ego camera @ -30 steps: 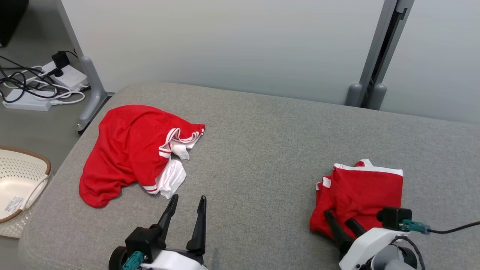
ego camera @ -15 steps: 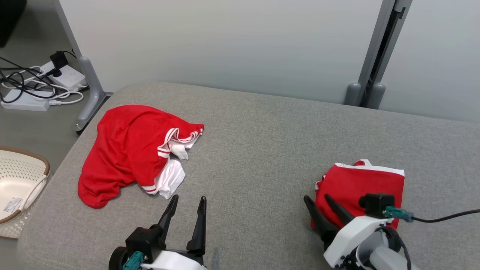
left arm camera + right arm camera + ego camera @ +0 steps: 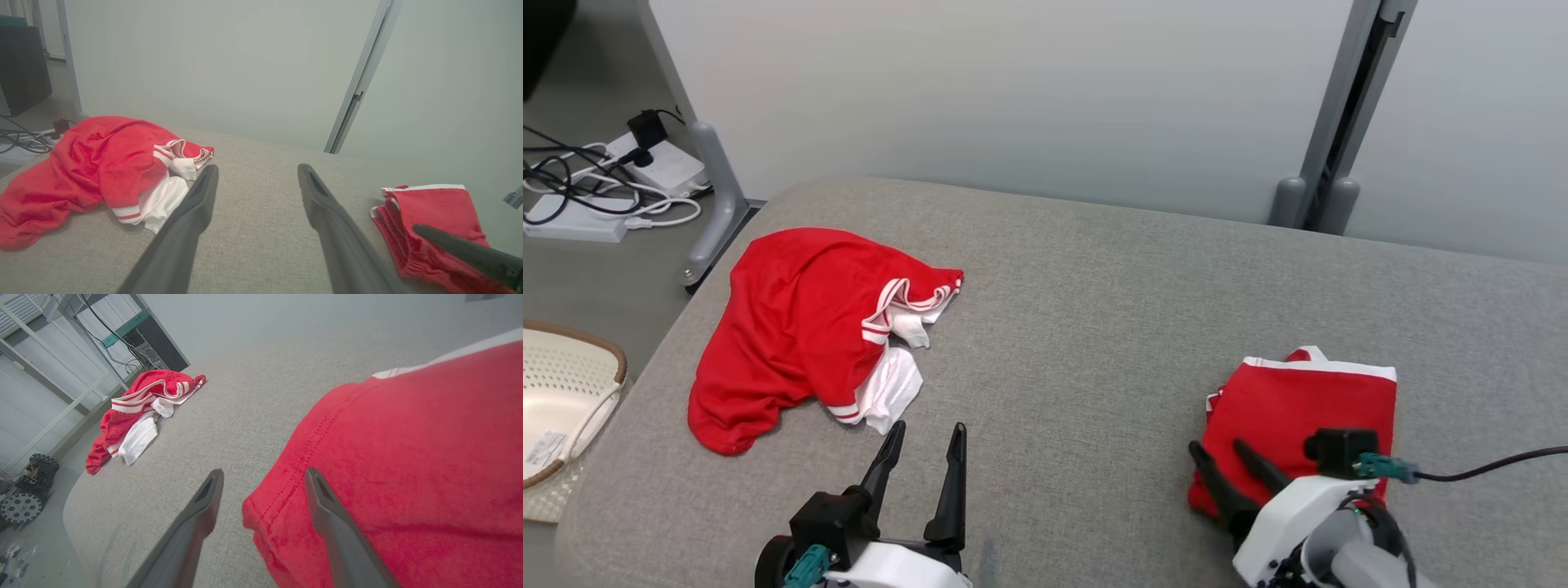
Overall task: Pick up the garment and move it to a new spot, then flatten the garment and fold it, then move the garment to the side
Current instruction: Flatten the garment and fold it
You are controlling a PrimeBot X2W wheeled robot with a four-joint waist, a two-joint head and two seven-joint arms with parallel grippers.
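My right gripper (image 3: 1215,446) has its jaws spread and straddles the near corner of the folded red garment with white trim (image 3: 1311,404), which lies on the right side of the grey upholstered couch (image 3: 1078,327). One finger is over the cloth; I cannot tell whether it touches. If I draw away low, that finger could catch the stitched hem and drag the fold open. My left gripper (image 3: 929,426), also spread and empty, points at bare couch to the right of the crumpled red-and-white garment (image 3: 792,335) near the couch's left edge. A shallow pinch on that garment might lift only one loose layer.
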